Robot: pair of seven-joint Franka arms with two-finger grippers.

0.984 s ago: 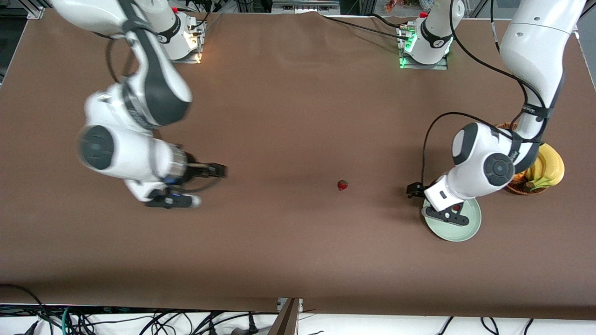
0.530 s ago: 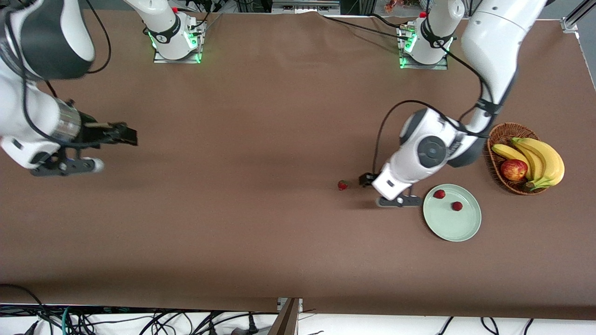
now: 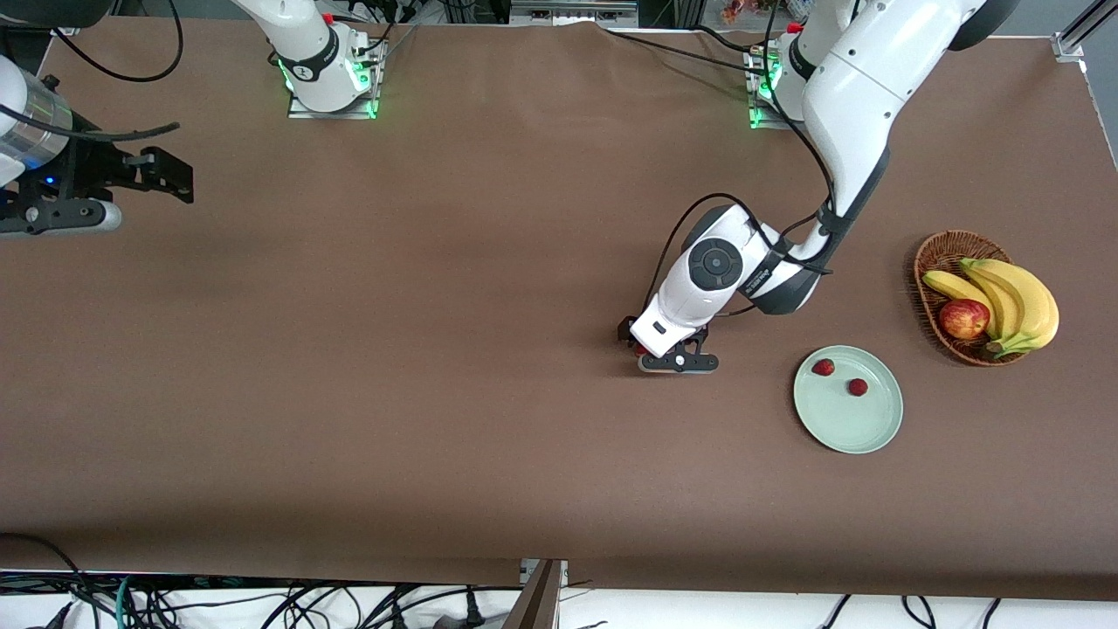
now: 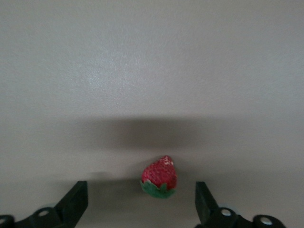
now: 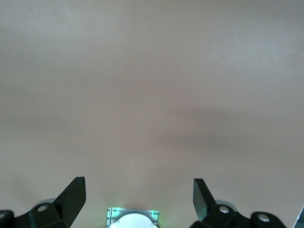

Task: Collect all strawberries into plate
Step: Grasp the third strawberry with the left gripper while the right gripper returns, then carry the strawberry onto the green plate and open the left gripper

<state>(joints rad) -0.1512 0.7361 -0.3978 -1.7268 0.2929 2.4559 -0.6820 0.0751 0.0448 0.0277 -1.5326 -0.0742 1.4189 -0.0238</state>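
Two strawberries (image 3: 823, 367) (image 3: 859, 386) lie on the pale mint-green plate (image 3: 860, 424), toward the left arm's end of the table. The third strawberry (image 4: 160, 178) lies on the brown table, red with its green cap, between the open fingers of my left gripper (image 4: 141, 204). In the front view my left gripper (image 3: 640, 342) is low over this berry and hides most of it, beside the plate toward the table's middle. My right gripper (image 3: 166, 175) is open and empty, raised at the right arm's end of the table, where the arm waits. It also shows in the right wrist view (image 5: 137, 194).
A brown wicker basket (image 3: 939, 253) with bananas (image 3: 1013, 297) and a red apple (image 3: 963, 319) stands beside the plate, a little farther from the front camera. The right arm's base (image 5: 133, 219) shows in the right wrist view.
My left gripper left the plate, crossed toward the table's middle and came down around the lone strawberry. My right arm drew back and up toward its end of the table.
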